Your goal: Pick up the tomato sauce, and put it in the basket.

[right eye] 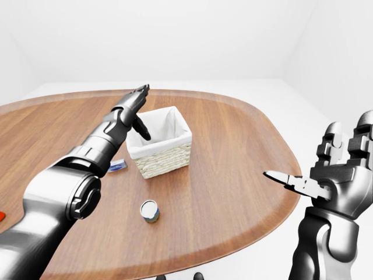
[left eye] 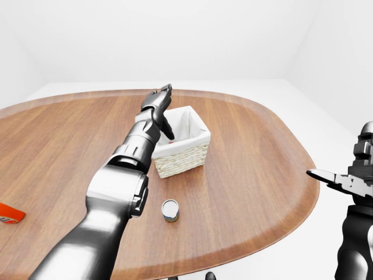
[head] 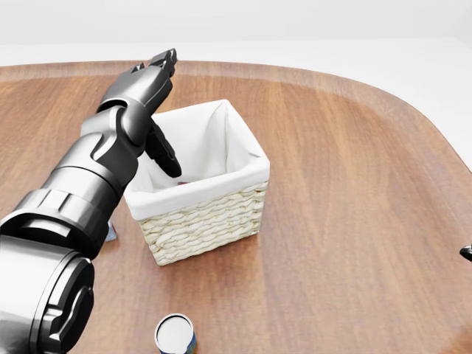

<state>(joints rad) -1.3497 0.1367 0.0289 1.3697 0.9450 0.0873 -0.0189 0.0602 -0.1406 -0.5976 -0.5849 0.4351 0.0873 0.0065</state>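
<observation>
The white-lined wicker basket (head: 206, 221) stands near the middle of the wooden table (head: 354, 184). My left hand (head: 165, 110) is open above the basket's left rim, fingers stretched out, thumb (head: 168, 158) pointing down into the basket, holding nothing. A small red patch (head: 182, 181) shows at the bottom of the basket beside the thumb; I cannot tell what it is. My right hand (right eye: 326, 175) is open and empty, off the table's right edge.
A small tin can (head: 175, 333) stands upright on the table below the basket in the head view. A blue-and-white packet (right eye: 118, 166) lies left of the basket. A red-orange object (left eye: 9, 214) lies at the left edge of the left-eye view.
</observation>
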